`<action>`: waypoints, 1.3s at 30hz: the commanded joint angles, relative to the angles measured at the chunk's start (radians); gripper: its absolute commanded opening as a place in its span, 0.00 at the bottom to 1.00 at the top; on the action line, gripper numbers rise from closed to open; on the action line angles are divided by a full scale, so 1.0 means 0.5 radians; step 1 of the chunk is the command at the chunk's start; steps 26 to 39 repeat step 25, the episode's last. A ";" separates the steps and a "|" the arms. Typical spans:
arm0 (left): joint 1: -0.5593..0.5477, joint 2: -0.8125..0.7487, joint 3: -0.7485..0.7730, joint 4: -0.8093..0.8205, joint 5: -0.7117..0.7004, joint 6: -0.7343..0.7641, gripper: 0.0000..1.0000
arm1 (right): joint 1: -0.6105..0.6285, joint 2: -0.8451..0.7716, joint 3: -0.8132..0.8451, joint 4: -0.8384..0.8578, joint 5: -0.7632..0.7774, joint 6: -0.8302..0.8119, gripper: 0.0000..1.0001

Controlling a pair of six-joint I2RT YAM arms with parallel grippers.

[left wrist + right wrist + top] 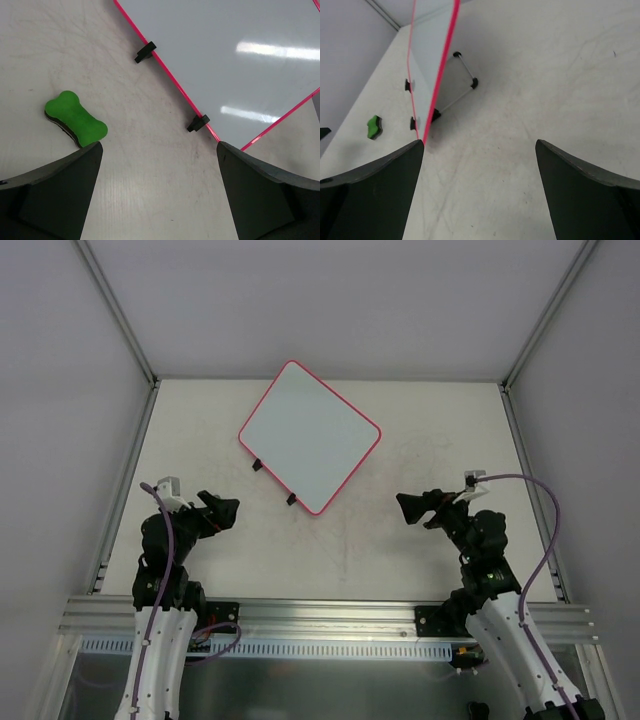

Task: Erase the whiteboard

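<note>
While the left claw (224, 510) and right claw (408, 506) are spread wide, the whiteboard (310, 435) sits on the bench (380, 570) ahead, between them.

Left wrist view: whiteboard (235, 65) cut off by the top and right edges, with only one corner and two black clips (145, 52) showing. Right wrist view: board near edge-on and cropped at the top (face not assessable), wire stand (465, 85) partly hidden behind it, green eraser (374, 127) too small for detail. Top view: left arm (160, 640) and right arm (520, 640) run off the bottom edge.
</note>
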 commanded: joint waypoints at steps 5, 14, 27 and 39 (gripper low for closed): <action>-0.021 -0.157 -0.079 0.089 0.100 0.108 0.99 | -0.008 -0.227 -0.224 -0.237 0.162 -0.141 0.99; -0.024 -0.040 -0.067 0.098 0.075 0.123 0.99 | -0.008 -0.300 -0.230 -0.268 0.119 -0.174 0.99; -0.024 -0.034 -0.070 0.104 0.075 0.123 0.99 | -0.005 -0.221 -0.188 -0.323 0.199 -0.144 1.00; -0.024 -0.034 -0.070 0.104 0.075 0.123 0.99 | -0.005 -0.221 -0.188 -0.323 0.199 -0.144 1.00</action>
